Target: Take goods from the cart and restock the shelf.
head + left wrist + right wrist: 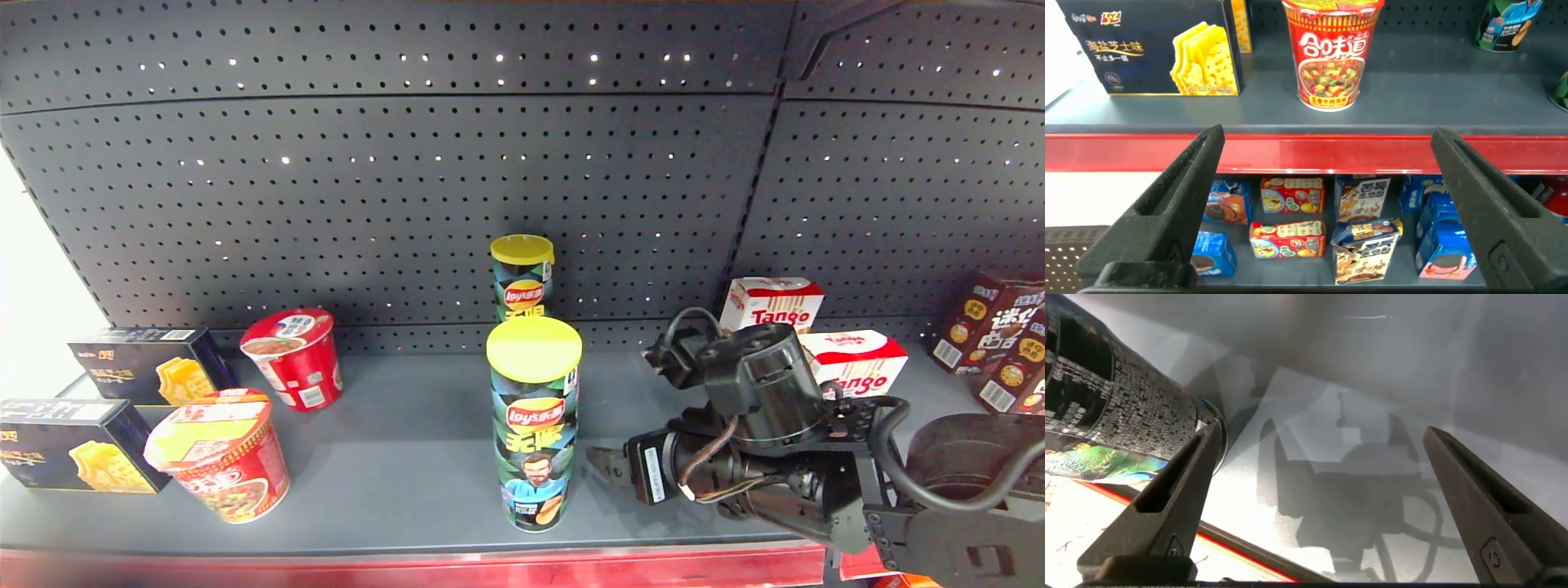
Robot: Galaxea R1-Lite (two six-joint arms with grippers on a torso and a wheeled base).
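Observation:
A tall chips can [534, 425] with a yellow lid stands upright near the shelf's front edge, and a second one [522, 278] stands behind it by the back wall. My right gripper [606, 467] is just right of the front can, low over the shelf [408, 441], pointing at it. In the right wrist view the right gripper [1323, 514] is open and the can [1118, 408] lies just outside one finger [1176, 506], nothing between them. My left gripper [1323, 229] is open and empty, in front of the shelf's red front edge [1306, 151].
Two cup noodles [224, 457] [294, 358] and two dark cracker boxes [69, 445] [151, 366] fill the shelf's left part. White wafer boxes [857, 359] and brown chocolate boxes [1000, 343] stand at the right. A lower shelf holds several snack boxes [1364, 245].

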